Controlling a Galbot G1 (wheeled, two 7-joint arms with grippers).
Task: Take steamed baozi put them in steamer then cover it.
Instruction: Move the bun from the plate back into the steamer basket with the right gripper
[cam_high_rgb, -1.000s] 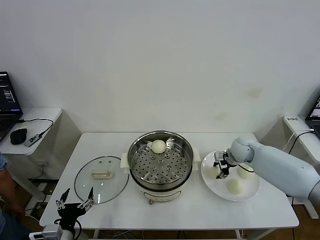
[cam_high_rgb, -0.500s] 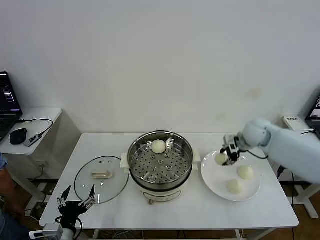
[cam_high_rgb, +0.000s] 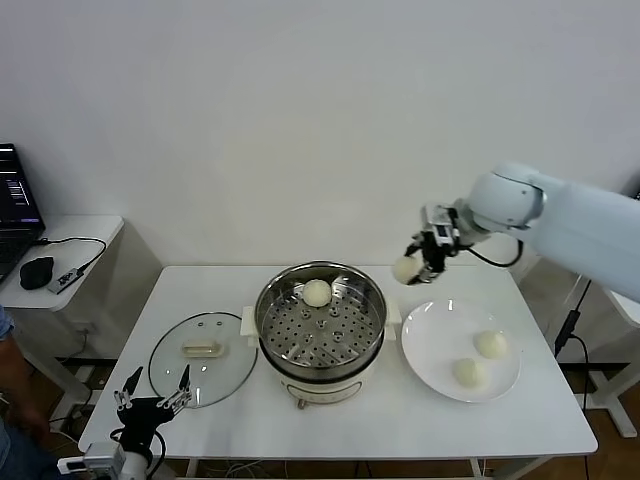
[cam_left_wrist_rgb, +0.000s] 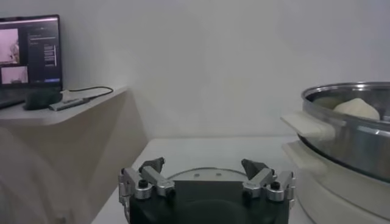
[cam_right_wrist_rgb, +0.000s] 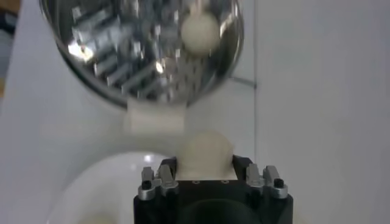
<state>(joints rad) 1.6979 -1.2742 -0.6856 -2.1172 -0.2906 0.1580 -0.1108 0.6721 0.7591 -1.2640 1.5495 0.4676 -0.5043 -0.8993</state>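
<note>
My right gripper (cam_high_rgb: 415, 262) is shut on a cream-white baozi (cam_high_rgb: 405, 269) and holds it in the air just right of the steamer (cam_high_rgb: 321, 327), above the gap between the steamer and the plate. In the right wrist view the held baozi (cam_right_wrist_rgb: 205, 153) sits between the jaws. One baozi (cam_high_rgb: 317, 292) lies on the perforated tray at the back of the steamer; it also shows in the right wrist view (cam_right_wrist_rgb: 200, 31). Two baozi (cam_high_rgb: 490, 343) (cam_high_rgb: 466, 372) lie on the white plate (cam_high_rgb: 432, 345). The glass cover (cam_high_rgb: 201, 357) lies flat left of the steamer. My left gripper (cam_high_rgb: 151, 405) is open, low at the table's front left corner.
A side table (cam_high_rgb: 60, 255) at the far left holds a laptop, a mouse and a cable. The steamer's side handle (cam_left_wrist_rgb: 308, 126) shows close in the left wrist view. The table's front edge runs just below the steamer and the plate.
My right gripper has lifted one baozi off the plate and carried it up and left toward the steamer. Two baozi stay on the plate. The left arm has barely moved.
</note>
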